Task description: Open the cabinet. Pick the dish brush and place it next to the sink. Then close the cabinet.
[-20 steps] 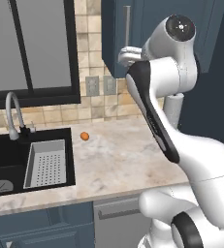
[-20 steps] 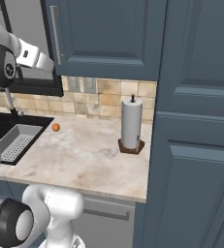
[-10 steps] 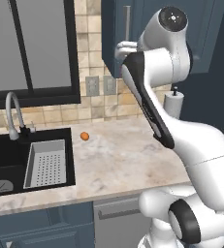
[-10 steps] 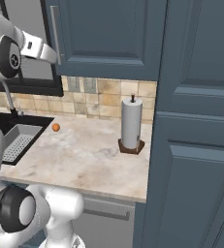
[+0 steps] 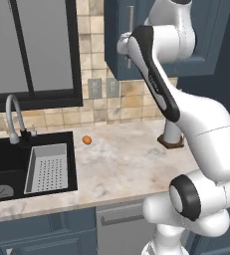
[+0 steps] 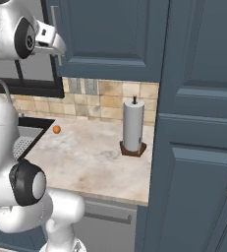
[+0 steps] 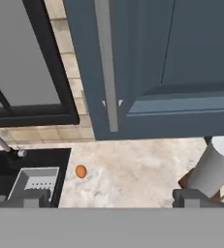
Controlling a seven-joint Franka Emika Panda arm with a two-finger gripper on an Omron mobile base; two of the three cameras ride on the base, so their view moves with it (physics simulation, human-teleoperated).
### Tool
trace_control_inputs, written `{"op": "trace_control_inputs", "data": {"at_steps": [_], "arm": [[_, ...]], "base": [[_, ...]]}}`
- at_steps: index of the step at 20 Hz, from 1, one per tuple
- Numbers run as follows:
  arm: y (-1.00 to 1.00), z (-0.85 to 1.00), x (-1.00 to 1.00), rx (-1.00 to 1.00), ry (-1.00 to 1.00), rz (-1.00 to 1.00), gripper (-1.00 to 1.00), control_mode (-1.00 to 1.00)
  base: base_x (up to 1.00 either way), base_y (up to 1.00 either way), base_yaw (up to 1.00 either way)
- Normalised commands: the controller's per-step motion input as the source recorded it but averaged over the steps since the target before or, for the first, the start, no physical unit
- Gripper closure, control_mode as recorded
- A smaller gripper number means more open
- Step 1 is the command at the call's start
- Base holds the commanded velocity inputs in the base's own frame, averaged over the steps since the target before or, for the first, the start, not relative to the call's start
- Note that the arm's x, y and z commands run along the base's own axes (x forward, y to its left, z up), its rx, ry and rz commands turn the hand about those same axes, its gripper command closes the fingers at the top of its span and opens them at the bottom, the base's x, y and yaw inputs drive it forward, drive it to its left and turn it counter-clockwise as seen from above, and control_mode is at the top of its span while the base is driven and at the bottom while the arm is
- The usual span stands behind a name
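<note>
Shut cabinet (image 7: 181, 63) door bars entry; its handle (image 7: 106, 63) stands unobstructed.

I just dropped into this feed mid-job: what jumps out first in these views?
The white arm reaches high toward the closed blue-grey cabinet, and the open gripper faces the door's long silver bar handle without touching it. Below, a small orange ball sits alone on the marble counter just right of the black sink. A paper towel roll stands upright at the counter's far right.
</note>
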Motion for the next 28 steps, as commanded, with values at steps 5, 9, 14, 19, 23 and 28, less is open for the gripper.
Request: {"op": "trace_control_inputs", "data": {"at_steps": [5,9,14,19,23,28], "arm": [[0.00,-0.64,0.41,0.00,-0.06,0.09,-1.00,-1.00],[0.00,-0.61,0.34,0.00,-0.17,0.07,-1.00,-1.00],[0.00,-0.14,0.11,0.00,-0.14,0.03,-1.00,-1.00],[0.00,0.14,0.00,0.00,-0.05,0.00,-1.00,-1.00],[0.00,0.34,0.00,-0.04,0.00,0.00,-1.00,-1.00],[0.00,0.32,0.06,-0.05,0.00,0.00,-1.00,-1.00]], "base": [[0.00,0.00,0.00],[0.00,0.00,0.00],[0.00,0.00,0.00],[0.00,0.00,0.00],[0.00,0.00,0.00],[0.00,0.00,0.00]]}}
